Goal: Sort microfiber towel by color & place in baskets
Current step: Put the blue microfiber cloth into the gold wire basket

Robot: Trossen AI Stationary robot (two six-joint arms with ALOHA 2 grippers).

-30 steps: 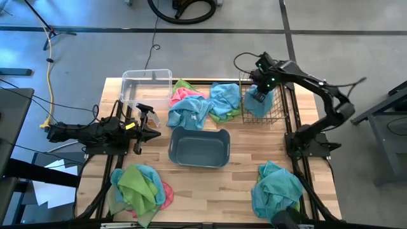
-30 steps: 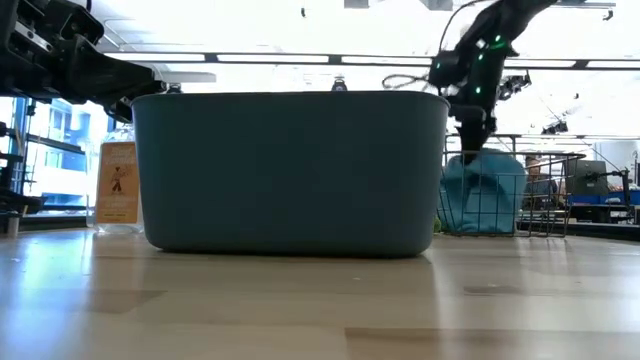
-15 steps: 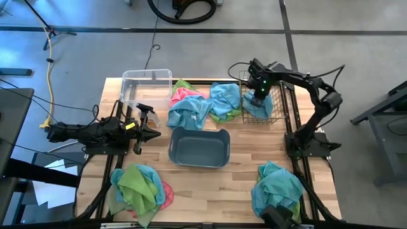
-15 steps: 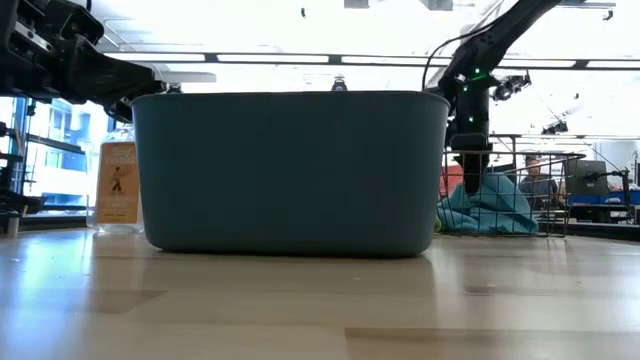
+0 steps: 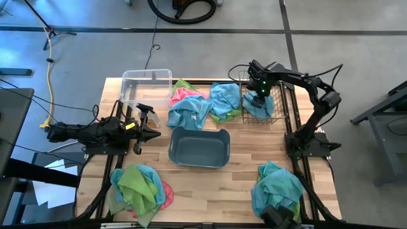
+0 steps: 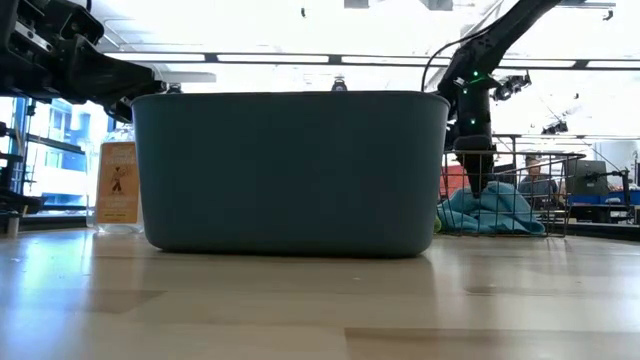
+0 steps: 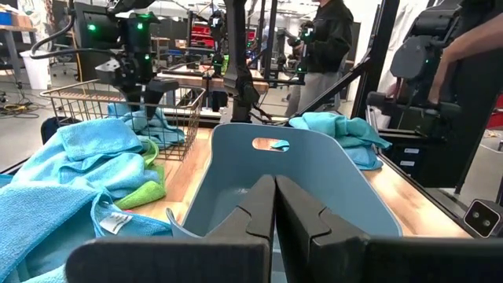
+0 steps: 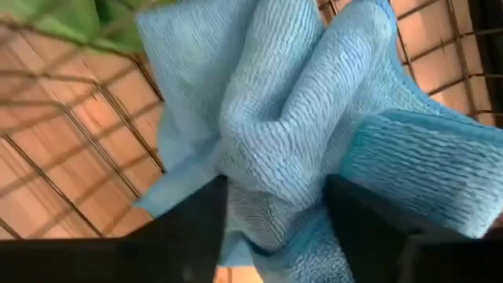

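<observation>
The right hand [image 5: 257, 97] hangs inside the wire-mesh basket [image 5: 275, 116], its fingers [image 8: 196, 228] standing wide on either side of a blue towel [image 8: 291, 141] that lies bunched on the basket floor directly beneath it. The jaws look parted around the cloth rather than pinching it, so this reads as the release step: a blue towel dropped into the mesh basket.

The left hand [image 7: 271, 212] waits pressed shut over the desk [image 5: 241, 184]; straight ahead of it sits the grey-blue tub [image 5: 198, 147], empty, and just beside it the clear bin [image 5: 146, 88].

Mixed piles remain: pink, green and blue towels [image 5: 197, 105] just beside the right hand, outside the basket.

Next, I judge, the right hand must lift clear without snagging the cloth or the wire, then reach for another towel.
</observation>
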